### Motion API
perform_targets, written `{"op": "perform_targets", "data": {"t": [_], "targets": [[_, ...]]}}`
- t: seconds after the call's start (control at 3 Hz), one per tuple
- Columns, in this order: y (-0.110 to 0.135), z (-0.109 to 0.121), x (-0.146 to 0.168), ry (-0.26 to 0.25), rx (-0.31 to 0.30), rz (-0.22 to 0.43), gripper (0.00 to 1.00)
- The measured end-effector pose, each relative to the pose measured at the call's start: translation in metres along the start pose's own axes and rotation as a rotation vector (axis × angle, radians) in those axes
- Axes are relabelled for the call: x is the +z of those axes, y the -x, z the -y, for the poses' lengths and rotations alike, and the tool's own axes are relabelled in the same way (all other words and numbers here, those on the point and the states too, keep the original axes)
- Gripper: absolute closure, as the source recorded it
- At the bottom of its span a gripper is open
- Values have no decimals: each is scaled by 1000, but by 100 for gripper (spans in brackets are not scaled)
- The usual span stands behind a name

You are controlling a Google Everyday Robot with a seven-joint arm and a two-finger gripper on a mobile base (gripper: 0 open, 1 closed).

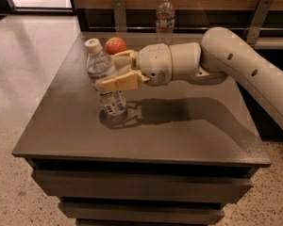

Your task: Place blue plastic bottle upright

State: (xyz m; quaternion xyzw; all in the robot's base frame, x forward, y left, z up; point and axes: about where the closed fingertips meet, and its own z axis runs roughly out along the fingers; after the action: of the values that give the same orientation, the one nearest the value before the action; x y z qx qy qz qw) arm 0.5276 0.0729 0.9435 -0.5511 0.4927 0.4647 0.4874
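Note:
The blue plastic bottle (105, 79) is a small clear bottle with a white cap and a pale label. It stands nearly upright on the dark table (179, 126), leaning slightly left, its base on or just above the surface. My gripper (114, 75) reaches in from the right and is shut on the bottle's middle, one tan finger in front and one behind.
A red apple (115, 45) lies just behind the gripper. A slim clear bottle (165, 19) stands at the table's back edge against a wooden wall. The table's left and front edges drop to a speckled floor.

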Motion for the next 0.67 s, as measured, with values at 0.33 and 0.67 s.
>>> {"op": "perform_targets", "data": {"t": [0.33,0.67], "targets": [[-2,0,0,2,-1,46,100],[-4,-1,0,3,-4,74,100]]}}
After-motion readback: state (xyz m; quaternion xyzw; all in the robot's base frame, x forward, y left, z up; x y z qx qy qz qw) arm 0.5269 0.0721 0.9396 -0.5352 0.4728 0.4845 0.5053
